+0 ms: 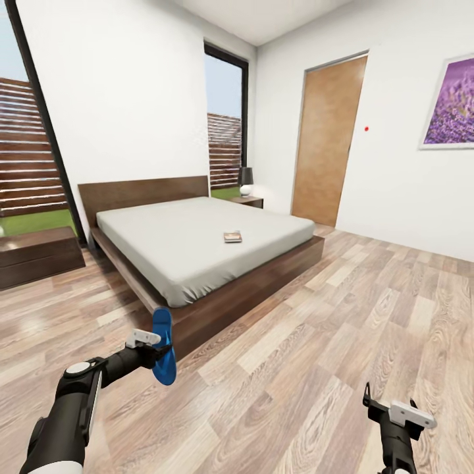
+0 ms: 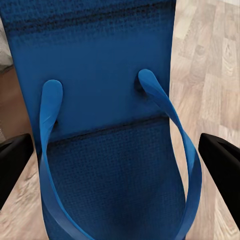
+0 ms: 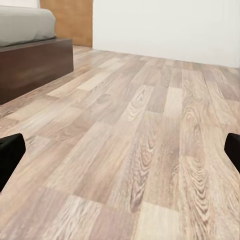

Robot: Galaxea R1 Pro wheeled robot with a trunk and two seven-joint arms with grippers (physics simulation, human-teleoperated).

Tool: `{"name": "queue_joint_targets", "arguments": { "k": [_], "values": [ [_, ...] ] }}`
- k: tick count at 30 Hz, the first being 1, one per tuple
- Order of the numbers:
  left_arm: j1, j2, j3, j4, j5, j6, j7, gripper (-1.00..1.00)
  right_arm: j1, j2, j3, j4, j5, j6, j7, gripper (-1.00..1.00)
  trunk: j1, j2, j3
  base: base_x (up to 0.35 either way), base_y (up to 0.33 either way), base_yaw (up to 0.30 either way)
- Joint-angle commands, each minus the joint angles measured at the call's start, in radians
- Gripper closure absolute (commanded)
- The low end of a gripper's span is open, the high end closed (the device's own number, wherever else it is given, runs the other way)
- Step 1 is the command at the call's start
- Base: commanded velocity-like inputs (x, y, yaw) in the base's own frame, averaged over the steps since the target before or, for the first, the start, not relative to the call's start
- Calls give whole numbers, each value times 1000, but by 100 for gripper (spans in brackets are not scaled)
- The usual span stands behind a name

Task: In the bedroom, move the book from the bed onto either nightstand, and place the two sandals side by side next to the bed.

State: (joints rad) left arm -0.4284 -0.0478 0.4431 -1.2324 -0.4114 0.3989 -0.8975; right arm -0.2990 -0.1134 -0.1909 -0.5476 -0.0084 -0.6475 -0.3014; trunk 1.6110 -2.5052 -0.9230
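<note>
Matt blue sandal (image 2: pixel 107 165) bore a fine dimpled footbed texture; floor (image 1: pixel 342 342) was grained wood plank; bed (image 1: pixel 197 243) had smooth cloth over dark wood.

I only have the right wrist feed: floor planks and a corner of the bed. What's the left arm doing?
Observer: The left gripper holds a blue sandal off the floor, near the corner of the bed.
Operator: Solid grip?
Observer: In the left wrist view the sandal's sole sits between both fingers, strap side facing the camera.
Operator: Book moved yet?
Observer: No, the book lies on the mattress; the nightstand with its lamp stands at the bed's far side.
</note>
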Motion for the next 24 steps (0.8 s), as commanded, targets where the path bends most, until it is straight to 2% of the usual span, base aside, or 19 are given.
{"name": "queue_joint_targets", "arguments": {
  "k": [1,3,24],
  "values": [
    [-1,-1,3,-1,-6,8,-7,100,-1,0,1,1,-1,-3,-2,-100,-1,0,3,0,0,0],
    [-1,-1,3,-1,-6,8,-8,100,-1,0,1,1,-1,-3,-2,-100,-2,0,11,0,0,0],
    [-1,-1,3,-2,-4,8,-14,100,0,0,1,1,-1,-3,-1,-100,-2,0,11,0,0,0]
  ]
}}
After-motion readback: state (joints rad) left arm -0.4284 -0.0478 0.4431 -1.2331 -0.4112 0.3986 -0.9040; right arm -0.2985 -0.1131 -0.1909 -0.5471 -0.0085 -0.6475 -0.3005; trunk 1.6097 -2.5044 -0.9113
